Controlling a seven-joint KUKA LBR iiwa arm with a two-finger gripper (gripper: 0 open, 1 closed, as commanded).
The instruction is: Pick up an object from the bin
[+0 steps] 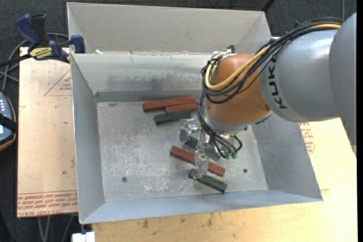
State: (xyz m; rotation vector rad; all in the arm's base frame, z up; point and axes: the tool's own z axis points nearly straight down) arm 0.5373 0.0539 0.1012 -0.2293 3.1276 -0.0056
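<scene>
in the front right part of the bin (85,133), the gripper (199,170) stands low over two bars that lie close together: a red-brown bar (180,153) and, just in front of it, a dark green bar (214,183). its tip sits at the point where the two bars meet. whether the jaws are wide, narrow or closed on a bar cannot be told from this view.

hazards, as a judgement:
- both bars may be caught at once, because they lie so near each other.
- a flat, thin bar may slip out or pivot on the lift if it is gripped off-centre.
- the tip may press on the bin floor, because the bars lie flat on it.

a second red-brown bar (170,105) and a second dark green bar (173,117) lie close together, near the rear wall.

arm pose: the arm enters from the right, and its orange wrist cover (238,90) is above the gripper, which points almost straight down.
</scene>
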